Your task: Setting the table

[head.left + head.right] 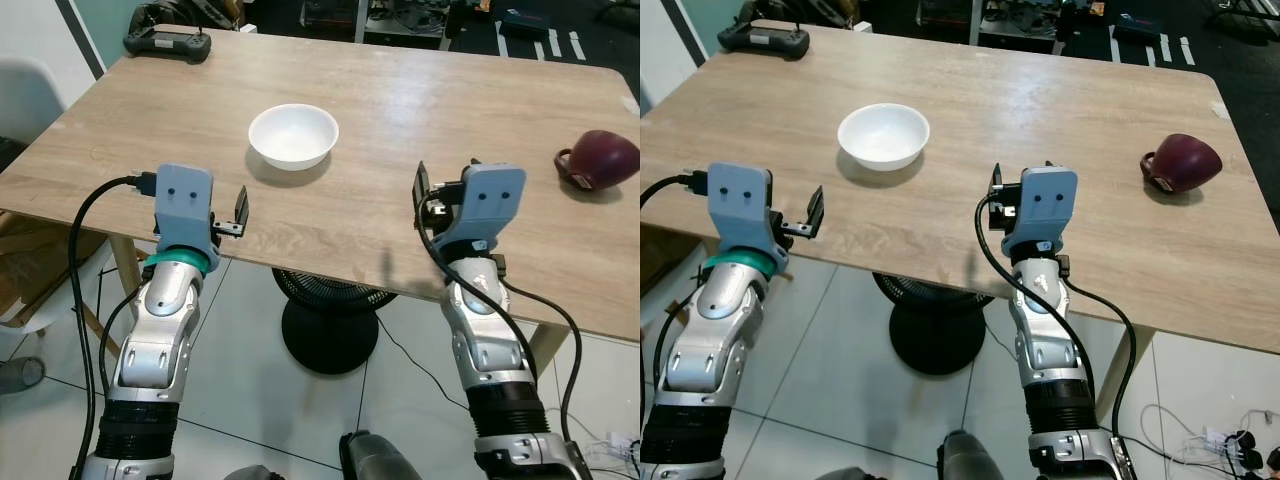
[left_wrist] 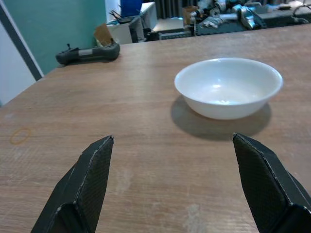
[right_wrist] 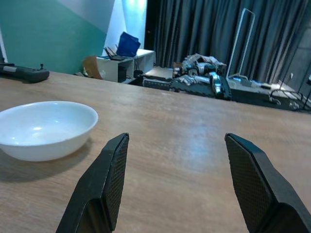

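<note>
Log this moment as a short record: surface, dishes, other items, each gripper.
surface: wooden table
white bowl: upright, looks empty, on the table toward the robot's left of centre
maroon mug: lying on its side near the table's right edge
black controller: at the far left corner
left gripper: open, over the near edge, pointed toward the bowl, holding nothing
right gripper: open, over the near edge, to the right of the bowl, holding nothing
under the table: black round fan on the tiled floor
</note>
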{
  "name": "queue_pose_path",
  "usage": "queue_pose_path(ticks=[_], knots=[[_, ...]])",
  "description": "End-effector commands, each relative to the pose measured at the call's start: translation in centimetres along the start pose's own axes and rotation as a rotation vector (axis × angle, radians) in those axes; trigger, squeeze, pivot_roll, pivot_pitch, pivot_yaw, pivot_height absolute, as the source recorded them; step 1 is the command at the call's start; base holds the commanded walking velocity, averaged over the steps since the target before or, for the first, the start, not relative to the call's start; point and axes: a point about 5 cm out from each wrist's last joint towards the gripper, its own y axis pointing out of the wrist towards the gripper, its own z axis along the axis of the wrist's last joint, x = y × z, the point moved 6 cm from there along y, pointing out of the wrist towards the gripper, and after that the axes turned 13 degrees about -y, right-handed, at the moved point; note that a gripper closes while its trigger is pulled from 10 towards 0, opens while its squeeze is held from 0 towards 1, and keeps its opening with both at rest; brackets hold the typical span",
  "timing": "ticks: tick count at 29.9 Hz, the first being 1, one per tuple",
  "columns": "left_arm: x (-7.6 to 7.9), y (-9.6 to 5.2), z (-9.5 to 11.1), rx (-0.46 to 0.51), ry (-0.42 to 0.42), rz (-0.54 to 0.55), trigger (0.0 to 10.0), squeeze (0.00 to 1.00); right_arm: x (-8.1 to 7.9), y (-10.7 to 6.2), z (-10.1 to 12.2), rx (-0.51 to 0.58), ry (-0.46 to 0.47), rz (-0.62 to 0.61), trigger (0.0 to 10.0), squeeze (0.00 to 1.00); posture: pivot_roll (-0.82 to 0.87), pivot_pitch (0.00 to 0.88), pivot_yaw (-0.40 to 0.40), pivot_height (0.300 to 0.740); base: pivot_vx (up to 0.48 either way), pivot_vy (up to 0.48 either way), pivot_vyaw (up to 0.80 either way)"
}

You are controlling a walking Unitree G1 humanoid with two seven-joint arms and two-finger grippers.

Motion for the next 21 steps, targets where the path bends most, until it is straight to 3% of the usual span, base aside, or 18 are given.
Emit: queue_pose_path(ticks=[1, 9, 21], knots=[[-0.4, -0.3, 0.0, 0.000, -0.003, 0.025, 10.0, 0.00, -0.2, 0.3, 1.0, 0.042, -0.005, 0.018, 10.0, 0.00, -0.07, 0.000, 0.041, 0.740, 0.000, 0.000, 0.00], [-0.8, -0.3, 0.1, 0.013, 0.018, 0.050, 10.0, 0.00, -0.9, 0.2, 0.7, 0.029, 0.012, 0.044, 10.0, 0.00, -0.06, 0.000, 0.037, 0.740, 0.368, 0.000, 0.00], [-0.3, -0.3, -0.1, 0.002, 0.019, 0.024, 10.0, 0.00, -0.2, 0.0, -0.5, -0.020, 0.018, 0.013, 10.0, 0.00, -0.07, 0.000, 0.051, 0.740, 0.479, 0.000, -0.14]])
